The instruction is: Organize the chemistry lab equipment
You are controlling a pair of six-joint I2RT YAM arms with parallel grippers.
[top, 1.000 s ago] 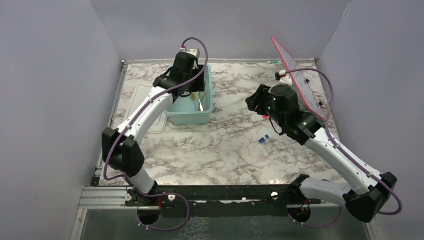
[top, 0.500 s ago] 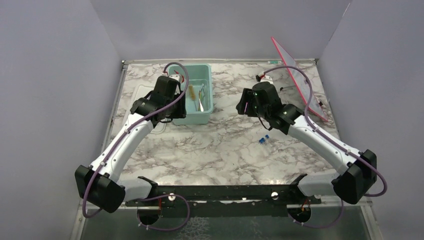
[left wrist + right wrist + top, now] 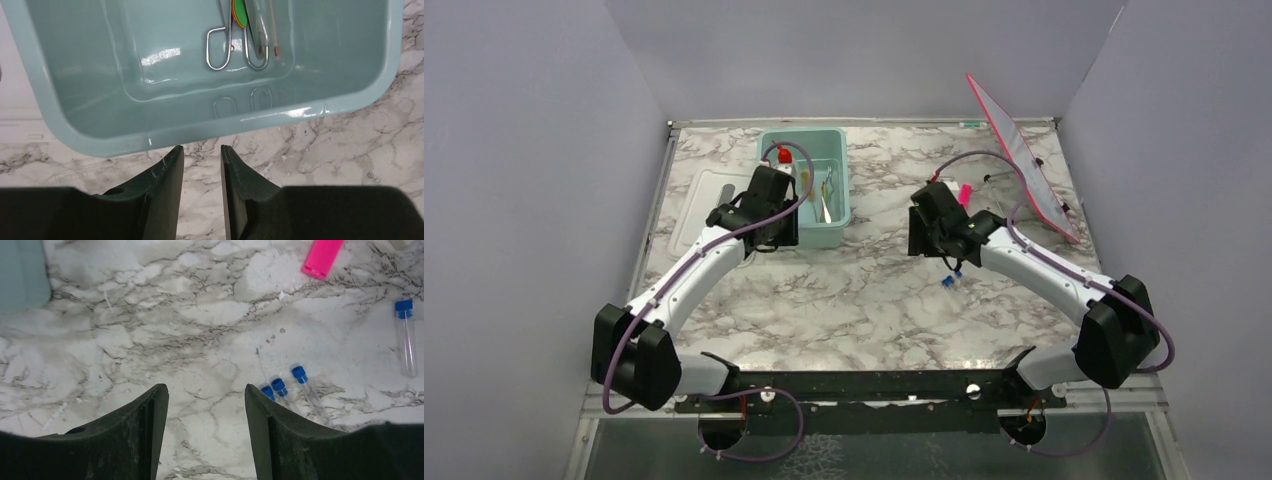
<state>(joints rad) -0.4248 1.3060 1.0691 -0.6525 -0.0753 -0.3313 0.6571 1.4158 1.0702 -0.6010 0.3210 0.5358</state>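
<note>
Blue-capped vials (image 3: 278,386), three side by side, lie on the marble table (image 3: 200,315) at 3 o'clock of your right gripper (image 3: 205,390), just outside one finger. Its fingers are spread wide with nothing between them. A longer vial (image 3: 406,342) lies well apart at 2 o'clock, the pink strip (image 3: 322,257) at 1 o'clock, and a corner of the teal tub (image 3: 22,275) at 10 o'clock.

Your left gripper (image 3: 201,150) has only a narrow gap between its fingers, and that gap is empty. It sits over the marble just short of the tub's near rim at 12 o'clock. Inside the tub, the wire tongs (image 3: 231,50) lie on the floor at 12 to 1 o'clock, with a thin rod (image 3: 273,30) just beside them.

From above, the squeeze bottle (image 3: 785,157) with its red nozzle shows in the tub's far-left corner. The white lid (image 3: 709,195) lies flat at the tub's 9 o'clock.
</note>
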